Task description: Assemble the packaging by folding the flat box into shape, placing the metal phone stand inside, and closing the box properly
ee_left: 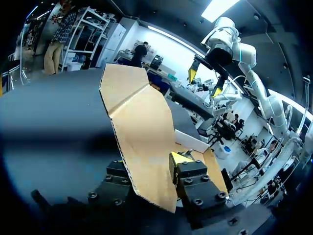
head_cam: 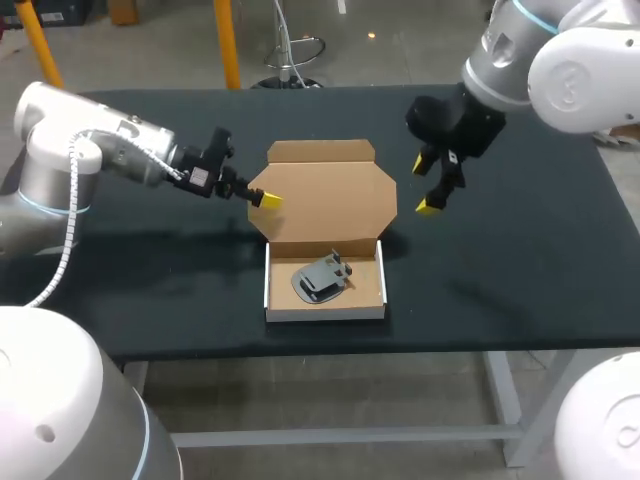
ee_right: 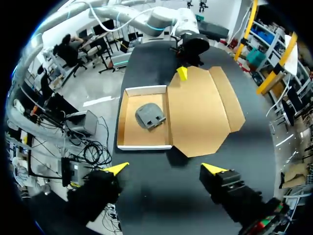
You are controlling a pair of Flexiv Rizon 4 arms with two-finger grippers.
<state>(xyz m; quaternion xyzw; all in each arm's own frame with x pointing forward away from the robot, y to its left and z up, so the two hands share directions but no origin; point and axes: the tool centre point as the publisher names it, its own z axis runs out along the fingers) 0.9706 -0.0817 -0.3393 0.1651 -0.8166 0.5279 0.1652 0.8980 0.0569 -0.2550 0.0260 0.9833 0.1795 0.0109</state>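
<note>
Black tabletop (head_cam: 520, 280), box (head_cam: 272, 290) sits near the front edge at centre, tray formed, lid (head_cam: 325, 200) hinged at the tray's back wall and open toward the rear, tuck flap (head_cam: 320, 151) on its far edge. Metal phone stand (head_cam: 322, 278) is already in the tray, roughly centred, clear of the walls. So what's left looks like the close. Left arm (head_cam: 90, 160) comes in low and nearly horizontal, left fingers (head_cam: 268, 200) at the lid's left corner. In the left wrist view the card runs between them, one yellow tip against its face, the other hidden behind it. Can't tell if they're clamped or just straddling the edge. Right arm (head_cam: 520, 50) is held high off the lid's right side, pointing down, right fingers (head_cam: 431, 207) spread wide, holding nothing, touching nothing. To close cleanly, I'd swing the lid forward in an arc about the hinge line rather than drag it, or the light tray will likely slide or tip. The right arm could pin the tray's front or right wall, or push the lid's right half so it doesn't skew. The tuck flap needs pre-bending to enter inside the front wall. Check that the stand sits below the rim.
</note>
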